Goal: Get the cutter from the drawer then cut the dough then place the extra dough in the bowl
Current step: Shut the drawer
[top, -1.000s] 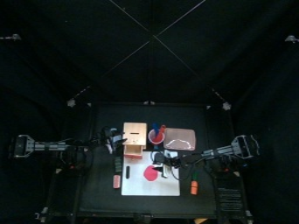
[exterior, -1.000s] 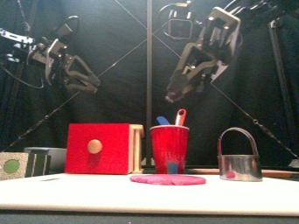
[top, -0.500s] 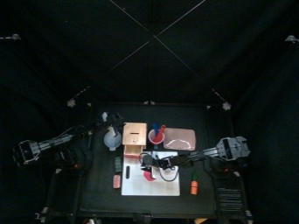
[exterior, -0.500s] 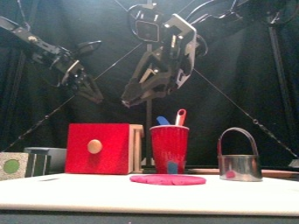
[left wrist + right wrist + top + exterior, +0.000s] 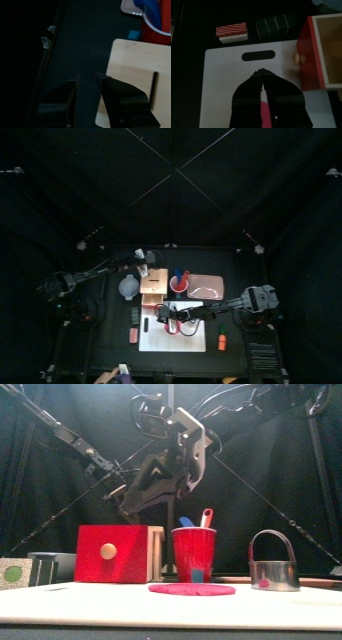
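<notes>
The cutter [image 5: 274,572] stands upright at the right side of the desk [image 5: 87,45], its wire handle arched overhead and no end effector on it. It is to the right of the red cup [image 5: 194,556] and apart from it. Whether its base rests on the board or on the bare desk I cannot tell.

The dough [image 5: 191,589] lies flat as a pink disc in front of the cup, on the white cutting board [image 5: 228,75], uncut and clear of the cutter. A blue knife [image 5: 186,522] and a red knife [image 5: 206,517] stick up out of the cup.

Left of the cup sits the wooden box [image 5: 118,554], its red drawer front and round knob facing forward.

The right end effector [image 5: 260,75] hangs above the board just beside the drawer knob. Its jaws are pressed together with nothing between them.

The left end effector [image 5: 87,76] hovers over the desk along the box's outer edge. Its jaws are parted and empty.

Off the board's left end lie a dark sushi roll [image 5: 274,25] and a red-and-white striped toy [image 5: 231,31], side by side.
</notes>
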Controlling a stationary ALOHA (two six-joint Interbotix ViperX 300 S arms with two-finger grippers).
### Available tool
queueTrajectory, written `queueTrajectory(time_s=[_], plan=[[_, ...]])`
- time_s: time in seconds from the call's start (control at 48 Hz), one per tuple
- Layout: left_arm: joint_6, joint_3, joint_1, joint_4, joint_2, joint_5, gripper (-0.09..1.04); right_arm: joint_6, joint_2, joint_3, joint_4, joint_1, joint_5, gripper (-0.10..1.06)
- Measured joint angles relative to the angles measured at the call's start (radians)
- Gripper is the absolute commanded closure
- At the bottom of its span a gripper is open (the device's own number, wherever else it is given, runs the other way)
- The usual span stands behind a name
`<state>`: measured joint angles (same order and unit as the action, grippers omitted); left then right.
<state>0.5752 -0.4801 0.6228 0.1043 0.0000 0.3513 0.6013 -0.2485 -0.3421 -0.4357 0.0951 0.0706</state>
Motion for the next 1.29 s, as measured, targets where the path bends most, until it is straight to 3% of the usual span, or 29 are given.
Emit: queueTrajectory(time_s=[0.146,0.5,0.792,1.083,1.292], plan=[[0.003,0.035,0.009,-0.044,0.028,0.028,0.28,0.000,-0.038,0.035,0.002,0.002,0.032,0.83],[0.005,0.052,0.018,-0.071,0.032,0.123,0.60,0.002,-0.089,0.086,0.002,0.000,0.049,0.83],[0.064,0.074,0.017,-0.054,0.048,0.184,0.61,0.006,-0.138,0.138,0.006,0.000,0.123,0.83],[0.192,0.127,0.015,0.077,0.097,0.252,0.61,0.000,-0.189,0.225,0.002,0.000,0.202,0.83],[0.215,0.141,0.015,0.114,0.115,0.268,0.61,-0.003,-0.189,0.264,-0.040,0.000,0.301,0.83]])
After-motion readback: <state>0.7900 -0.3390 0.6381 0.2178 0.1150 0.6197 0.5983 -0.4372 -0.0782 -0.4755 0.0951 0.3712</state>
